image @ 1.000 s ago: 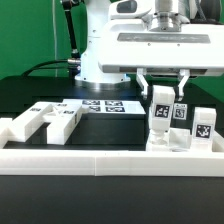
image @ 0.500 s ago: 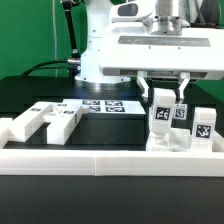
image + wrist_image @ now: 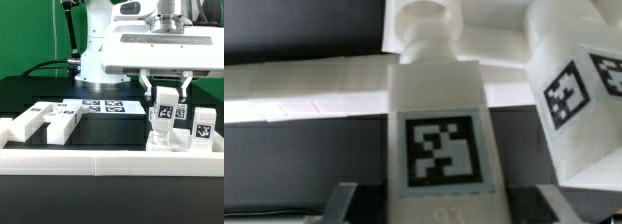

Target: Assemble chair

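Chair assembly | our fingers (image 3: 146,84) closed on the upright tagged post (image 3: 165,104) | we judge: clasping it on the seat block (image 3: 172,141)

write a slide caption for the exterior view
Panda gripper grips an upright tagged chair post at the exterior view's right; loose chair parts lie left, marker board behind.

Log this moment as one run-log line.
task: chair assembly | gripper: closed on upright tagged post | contact: fingers on post | loose parts: lying at exterior view's left
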Robot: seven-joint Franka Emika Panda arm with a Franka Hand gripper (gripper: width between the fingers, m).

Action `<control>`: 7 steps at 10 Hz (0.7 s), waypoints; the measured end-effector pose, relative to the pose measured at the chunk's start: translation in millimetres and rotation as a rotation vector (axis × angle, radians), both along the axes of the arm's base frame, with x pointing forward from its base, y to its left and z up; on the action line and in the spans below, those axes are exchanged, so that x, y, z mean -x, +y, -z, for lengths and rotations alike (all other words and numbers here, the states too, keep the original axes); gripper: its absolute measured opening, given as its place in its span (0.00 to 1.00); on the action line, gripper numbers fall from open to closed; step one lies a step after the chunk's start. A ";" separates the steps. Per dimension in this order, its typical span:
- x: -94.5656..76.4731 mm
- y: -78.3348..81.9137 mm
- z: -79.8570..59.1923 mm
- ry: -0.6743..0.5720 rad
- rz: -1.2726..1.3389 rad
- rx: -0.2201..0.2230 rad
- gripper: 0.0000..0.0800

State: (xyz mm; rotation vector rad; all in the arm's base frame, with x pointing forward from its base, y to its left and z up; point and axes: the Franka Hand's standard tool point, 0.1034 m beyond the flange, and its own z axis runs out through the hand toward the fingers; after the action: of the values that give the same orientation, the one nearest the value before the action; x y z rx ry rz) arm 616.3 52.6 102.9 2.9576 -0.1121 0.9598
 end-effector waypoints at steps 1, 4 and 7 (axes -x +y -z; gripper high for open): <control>0.1 -0.2 -0.5 0.000 -0.003 0.002 0.37; 3.4 -1.4 5.2 0.009 -0.013 0.013 0.37; 6.0 -2.0 11.9 0.020 -0.017 0.019 0.37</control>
State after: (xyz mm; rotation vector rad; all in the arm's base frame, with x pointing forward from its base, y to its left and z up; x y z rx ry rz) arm 610.3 50.6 91.0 2.9544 -0.0767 0.9276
